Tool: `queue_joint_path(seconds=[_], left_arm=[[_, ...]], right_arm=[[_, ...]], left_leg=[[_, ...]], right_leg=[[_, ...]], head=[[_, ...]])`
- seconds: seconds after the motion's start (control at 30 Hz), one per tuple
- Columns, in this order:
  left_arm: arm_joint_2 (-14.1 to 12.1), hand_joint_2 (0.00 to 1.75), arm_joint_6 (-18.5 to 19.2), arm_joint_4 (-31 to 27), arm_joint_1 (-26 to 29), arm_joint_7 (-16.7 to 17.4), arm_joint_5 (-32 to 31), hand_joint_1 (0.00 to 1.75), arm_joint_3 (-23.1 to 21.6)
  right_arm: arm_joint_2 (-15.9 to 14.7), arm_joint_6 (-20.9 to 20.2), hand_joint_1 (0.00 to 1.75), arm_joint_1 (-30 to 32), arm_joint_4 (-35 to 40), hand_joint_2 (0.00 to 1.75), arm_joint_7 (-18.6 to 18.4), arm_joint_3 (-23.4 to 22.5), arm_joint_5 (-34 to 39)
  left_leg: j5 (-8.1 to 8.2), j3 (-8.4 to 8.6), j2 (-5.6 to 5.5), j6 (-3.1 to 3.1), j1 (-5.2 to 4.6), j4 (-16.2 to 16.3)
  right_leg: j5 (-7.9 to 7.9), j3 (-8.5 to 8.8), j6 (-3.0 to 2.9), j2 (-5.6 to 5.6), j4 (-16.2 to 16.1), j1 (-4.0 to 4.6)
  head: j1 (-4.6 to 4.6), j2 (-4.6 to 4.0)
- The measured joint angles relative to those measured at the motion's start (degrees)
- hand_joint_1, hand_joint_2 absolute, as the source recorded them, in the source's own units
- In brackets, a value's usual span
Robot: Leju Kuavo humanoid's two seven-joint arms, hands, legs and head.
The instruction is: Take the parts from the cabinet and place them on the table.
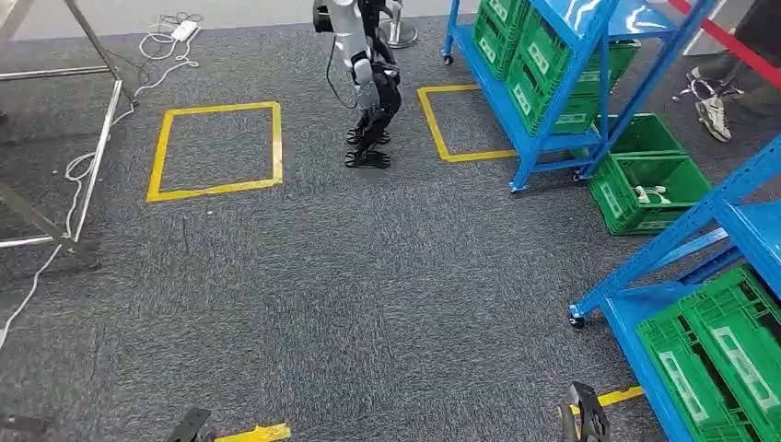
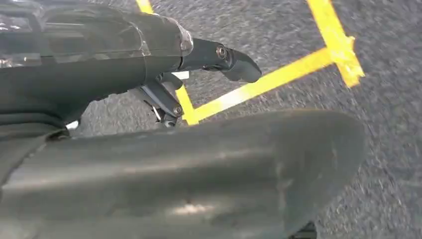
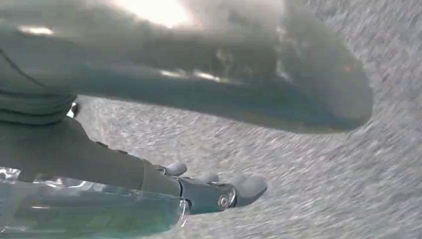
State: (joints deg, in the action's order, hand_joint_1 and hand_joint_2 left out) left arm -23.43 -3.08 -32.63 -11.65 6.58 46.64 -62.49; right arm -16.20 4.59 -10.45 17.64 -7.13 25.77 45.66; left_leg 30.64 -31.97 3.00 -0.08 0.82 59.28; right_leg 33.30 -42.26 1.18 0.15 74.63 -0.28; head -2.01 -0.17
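In the head view a blue rack (image 1: 728, 216) with green bins (image 1: 728, 354) stands at the right, and a second blue rack (image 1: 534, 101) with green bins (image 1: 530, 55) stands further back. A green bin (image 1: 649, 184) on the floor between them holds a small white part (image 1: 650, 193). My left hand (image 1: 189, 425) and right hand (image 1: 582, 414) hang low at the bottom edge, the right one close to the near rack. In the left wrist view my left hand (image 2: 199, 149) has its fingers (image 2: 234, 62) stretched out, apart from the thumb, holding nothing. My right hand (image 3: 209, 109) looks the same, fingers (image 3: 239, 189) straight over bare carpet.
Grey carpet with yellow taped squares (image 1: 216, 147) lies ahead. Another humanoid robot (image 1: 364, 78) stands at the back middle. A metal frame with legs (image 1: 87, 175) and white cables (image 1: 170, 37) is at the left. A person's feet (image 1: 714, 110) show at the far right.
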Motion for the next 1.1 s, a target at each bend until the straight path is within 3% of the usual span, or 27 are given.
queue_joint_path(seconds=[0.03,0.07,0.1,0.13,0.17,0.27,0.33,0.37,0.43,0.47,0.5,0.53,0.57,0.6,0.63,0.67,0.77,0.8,0.83,0.87,0.9,0.93,0.97,1.0,1.03,1.07,1.1], left_arm=[[0.0,0.0,0.0,0.02,0.01,0.11,0.02,0.0,0.0],[0.0,0.0,0.09,0.07,0.02,0.02,0.2,0.0,0.0],[0.0,0.0,0.13,0.11,0.04,-0.06,0.22,0.0,0.0],[0.0,0.0,0.15,0.13,0.04,-0.11,0.33,0.0,0.0],[-0.11,0.0,0.15,0.2,0.14,-0.2,0.37,0.0,-0.02],[-0.11,0.0,0.31,0.26,0.19,-0.41,0.98,0.0,-0.11],[-0.15,0.0,0.2,0.24,0.17,-0.54,1.42,0.0,-0.11],[-0.15,0.0,0.15,0.22,0.22,-0.59,1.53,0.0,-0.11],[-0.15,0.0,-0.53,0.24,0.42,0.09,1.57,0.0,-0.15],[-0.15,0.0,-0.68,0.24,0.5,0.2,1.57,0.0,-0.2],[-0.15,0.0,-0.72,0.24,0.57,0.15,1.79,0.0,-0.24],[-0.15,0.0,-0.63,0.24,0.62,-0.06,1.9,0.0,-0.28],[-0.18,0.0,-0.55,0.24,0.62,-0.2,1.9,0.0,-0.29],[-0.2,0.0,-0.55,0.24,0.6,-0.24,1.9,0.0,-0.31],[-0.2,0.0,-0.55,0.24,0.59,-0.26,1.9,0.0,-0.29],[-0.2,0.0,-0.57,0.22,0.63,-0.22,1.97,0.0,-0.29],[-0.22,0.0,-0.81,0.24,0.66,0.18,1.97,0.0,-0.37],[-0.2,0.0,-0.59,0.24,0.63,-0.09,1.88,0.0,-0.37],[-0.33,0.0,-0.09,0.28,0.57,-0.54,1.68,0.0,-0.39],[-0.28,0.0,0.39,0.28,0.6,-0.72,1.23,0.0,-0.42],[-0.28,0.0,0.63,0.31,0.59,-0.7,0.87,0.0,-0.44],[-0.17,0.0,0.79,0.39,0.38,-0.39,0.02,0.0,-0.55],[-0.04,0.0,0.83,0.42,0.12,-0.02,-0.29,0.0,-0.61],[0.3,0.0,0.89,0.46,-0.36,0.44,-0.59,0.0,-0.74],[0.48,0.0,0.92,0.46,-0.69,0.55,-0.66,0.0,-0.81],[0.74,0.0,1.03,0.46,-1.09,0.74,-0.74,0.0,-0.85],[0.94,0.0,1.03,0.46,-1.5,0.83,-0.85,0.0,-0.92]], right_arm=[[-0.08,0.04,0.0,0.28,0.0,0.0,0.0,0.04,0.04],[-0.24,-0.02,0.0,0.45,0.0,0.0,0.0,0.22,0.37],[-0.41,-0.04,0.0,0.48,0.0,0.0,0.02,0.33,0.48],[-0.5,-0.06,0.0,0.38,0.0,0.0,0.02,0.42,0.52],[-0.57,-0.09,0.0,0.31,0.0,0.0,0.05,0.64,0.55],[-1.14,-0.13,0.0,0.9,-0.11,0.0,0.18,1.25,0.81],[-1.29,-0.11,0.0,0.54,-0.15,0.0,0.2,1.4,1.22],[-1.29,-0.11,0.0,0.16,-0.13,0.0,0.2,1.42,1.38],[-1.0,0.09,0.0,-0.32,-0.11,0.0,-0.07,1.62,1.51],[-0.87,0.24,0.0,-0.36,-0.11,0.0,-0.13,1.82,1.57],[-0.79,0.26,0.0,-0.29,-0.13,0.0,-0.15,2.14,1.75],[-0.77,0.24,0.0,-0.26,-0.13,0.0,-0.13,2.43,1.88],[-0.72,0.22,0.0,-0.27,-0.13,0.0,-0.11,2.49,2.03],[-0.7,0.18,0.0,-0.34,-0.13,0.0,-0.11,2.62,2.19],[-0.68,0.18,0.0,-0.4,-0.13,0.0,-0.11,2.78,2.25],[-0.64,0.2,0.0,-0.74,-0.11,0.0,-0.11,2.82,2.27],[-0.52,0.46,0.0,-0.46,-0.02,0.0,-0.15,3.06,2.34],[-0.7,0.42,0.0,-0.32,-0.05,0.0,0.07,3.19,2.54],[-0.76,0.2,0.0,-0.08,-0.02,0.0,0.72,3.24,3.04],[-1.09,0.0,0.0,-0.07,-0.07,0.0,1.42,3.26,3.43],[-1.18,-0.24,0.0,-0.03,-0.07,0.0,1.8,3.26,3.83],[-1.29,-0.37,0.0,0.33,-0.09,0.0,2.14,3.26,4.26],[-1.29,-0.52,0.0,0.69,-0.09,0.0,2.19,3.28,4.44],[-1.29,-0.55,0.0,1.23,-0.2,0.0,2.19,3.28,4.66],[-1.31,-0.57,0.0,1.5,-0.24,0.0,2.19,3.28,4.68],[-1.38,-0.59,0.0,1.61,-0.31,0.0,2.19,3.28,4.7],[-1.53,-0.59,0.0,1.62,-0.37,0.0,2.19,3.28,4.72]], left_leg=[[0.29,0.38,0.65,-0.06,-0.05,0.0],[0.69,0.99,1.45,-0.24,-0.07,0.0],[1.01,1.28,2.1,-0.38,-0.06,-0.08],[1.2,1.31,2.66,-0.67,-0.39,-0.1],[1.35,1.25,3.18,-0.95,-0.38,-0.09],[1.76,2.35,4.94,-1.81,-0.33,-0.74],[3.32,1.44,-2.48,-2.07,0.22,1.55],[5.06,-0.44,-3.72,-2.01,0.09,5.07],[8.21,-5.97,-3.84,-2.17,0.07,14.02],[8.2,-7.71,-3.64,-2.2,0.07,16.04],[6.61,-8.36,-3.4,-2.23,0.09,15.58],[4.23,-7.83,-3.34,-2.23,0.14,13.38],[0.92,-6.27,-3.7,-2.22,0.22,9.21],[-2.61,-4.07,-5.88,-2.21,0.36,3.75],[-2.36,-3.23,-9.88,-2.04,0.88,2.09],[-1.86,-2.46,-10.19,-2.07,1.11,0.14],[-1.56,-1.97,-7.86,-1.12,0.5,0.09],[-1.74,-1.46,-6.76,-0.77,0.88,-0.56],[-1.61,-0.96,-5.78,-0.45,0.78,-0.8],[-1.43,-0.7,-4.87,-0.16,0.61,-0.93],[-1.3,-0.58,-3.99,0.01,0.45,-0.92],[-0.98,-0.44,-2.69,0.12,0.36,-0.92],[-0.78,-0.33,-2.0,0.14,0.36,-0.91],[-0.51,-0.04,-1.09,0.05,0.34,-0.9],[-0.28,0.21,-0.56,-0.04,0.29,-0.9],[0.01,0.61,0.15,-0.12,0.3,-0.9],[0.38,1.18,0.84,-0.36,0.29,-0.91]], right_leg=[[-2.5,1.72,-0.23,-0.11,-3.51,0.02],[-5.83,4.78,-0.68,-0.9,-9.77,0.2],[-6.71,6.68,-1.13,-3.27,-13.89,0.63],[-5.72,7.35,-1.34,-4.41,-14.31,1.39],[-5.55,7.36,-1.84,-4.1,-15.24,1.52],[-5.51,7.63,-2.58,-2.32,-15.84,1.59],[-5.88,8.61,-3.26,-1.51,-16.84,0.98],[-5.85,8.72,-3.48,-0.92,-16.95,0.98],[-5.61,8.97,-3.8,0.62,-16.94,1.08],[-5.52,9.11,-3.82,1.34,-16.92,1.09],[-5.34,9.37,-3.78,2.08,-16.87,1.07],[-5.14,9.62,-3.66,2.76,-16.79,1.02],[-4.85,9.93,-3.51,3.52,-16.61,0.93],[-4.4,10.19,-3.2,4.33,-16.25,0.8],[-4.07,10.0,-2.81,4.92,-16.04,0.66],[-3.81,9.67,-2.39,5.74,-15.38,0.76],[-4.18,9.52,-1.29,8.08,-16.14,0.06],[-3.92,9.49,-1.15,8.24,-16.09,0.11],[-3.06,8.97,-0.81,4.61,-14.81,0.41],[-1.42,7.42,-0.47,2.42,-11.77,0.33],[0.26,5.45,-0.21,1.27,-8.08,0.28],[2.56,2.05,0.07,0.41,-2.08,0.23],[3.03,0.56,0.22,0.22,0.45,0.17],[2.14,-0.12,0.31,0.1,1.15,0.04],[0.34,0.61,0.3,0.05,-0.61,-0.07],[-2.37,2.35,0.23,-0.18,-4.54,-0.12],[-5.54,5.09,0.01,-1.17,-10.33,-0.09]], head=[[-0.22,0.0],[-0.52,0.0],[-0.79,0.0],[-0.72,0.0],[-0.88,0.0],[-0.75,0.0],[-0.41,0.0],[-0.24,0.0],[0.7,0.0],[0.98,0.0],[1.14,0.0],[1.25,0.0],[1.46,0.0],[1.73,0.0],[2.01,0.0],[2.12,0.0],[1.99,0.0],[1.94,0.0],[1.49,0.0],[0.79,0.0],[0.57,0.0],[0.5,0.0],[0.44,0.0],[0.22,0.0],[0.11,0.0],[-0.07,0.0],[-0.39,0.0]])
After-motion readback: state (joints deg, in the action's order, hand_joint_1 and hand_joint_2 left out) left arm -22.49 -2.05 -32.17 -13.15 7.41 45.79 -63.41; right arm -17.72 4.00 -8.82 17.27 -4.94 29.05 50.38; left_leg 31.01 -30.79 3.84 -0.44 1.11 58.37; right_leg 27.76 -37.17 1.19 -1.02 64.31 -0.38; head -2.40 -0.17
